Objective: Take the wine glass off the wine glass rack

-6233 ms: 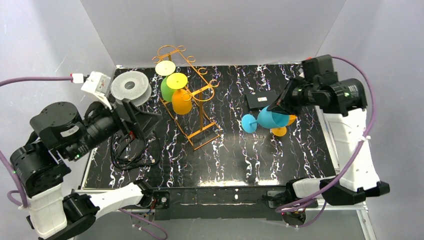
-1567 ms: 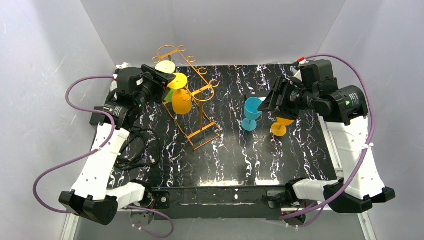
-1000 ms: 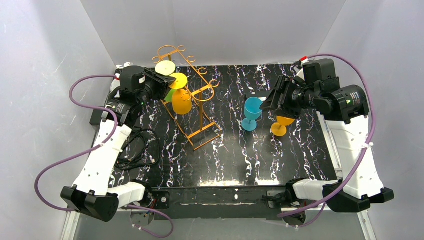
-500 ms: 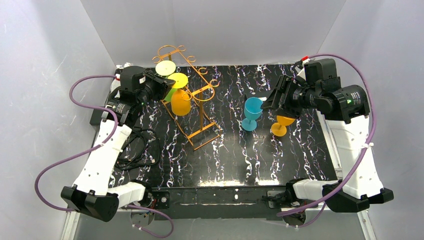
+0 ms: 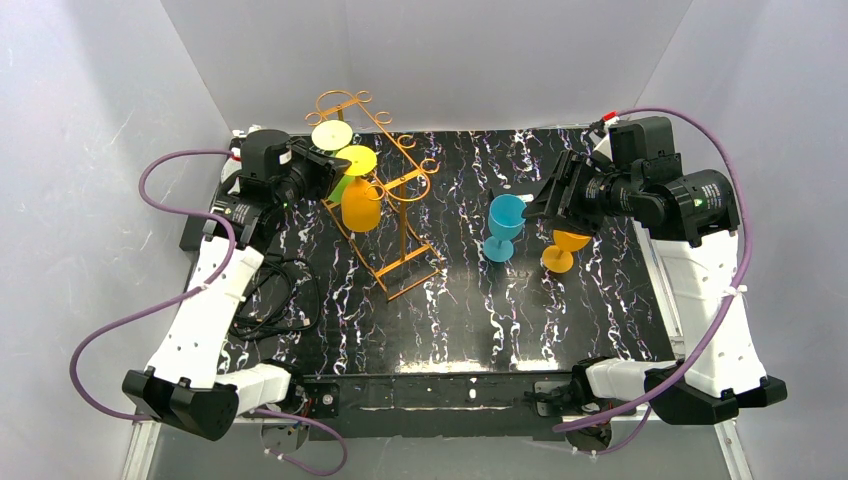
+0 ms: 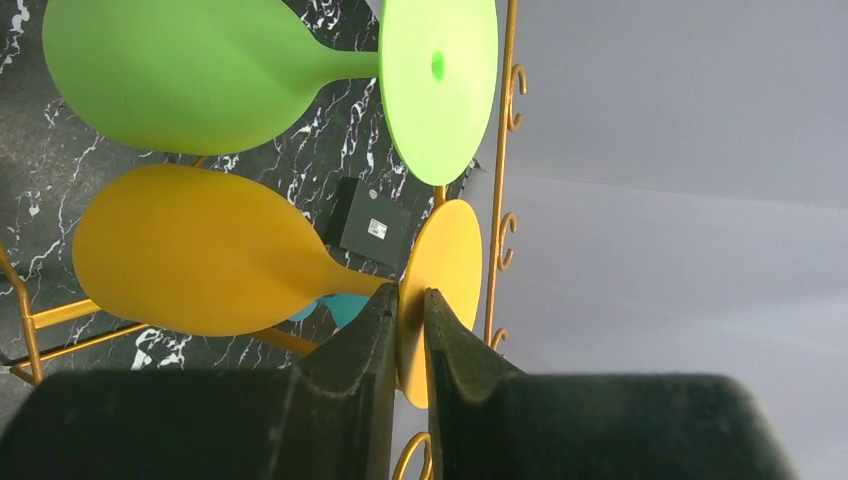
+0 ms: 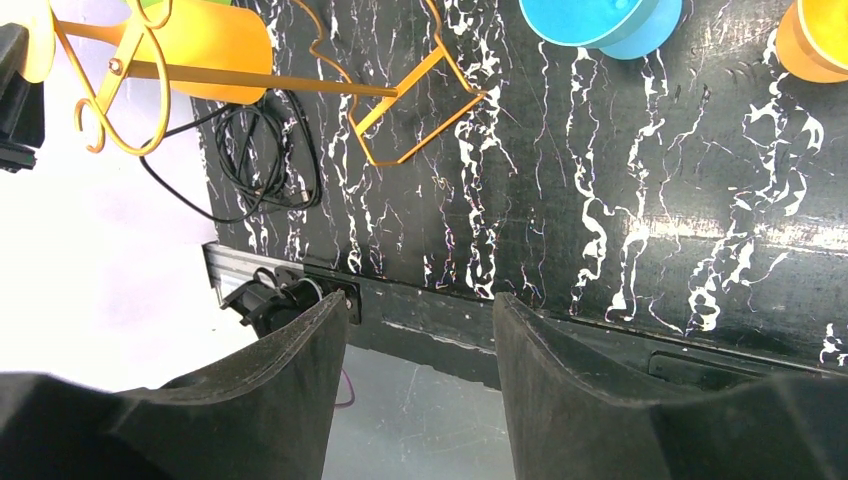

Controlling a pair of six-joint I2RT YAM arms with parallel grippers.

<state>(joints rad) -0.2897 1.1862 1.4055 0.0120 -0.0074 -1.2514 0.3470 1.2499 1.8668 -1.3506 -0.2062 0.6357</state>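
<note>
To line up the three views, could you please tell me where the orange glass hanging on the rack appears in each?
Top external: orange glass upper left.
Left wrist: its bowl centre left.
Right wrist: its bowl top left.
Shared landmark: the wire rack.

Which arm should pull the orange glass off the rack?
Left. The left pincer pinches the foot of the orange glass at the rack; the right pincer hangs open, far off beside the blue glass.
</note>
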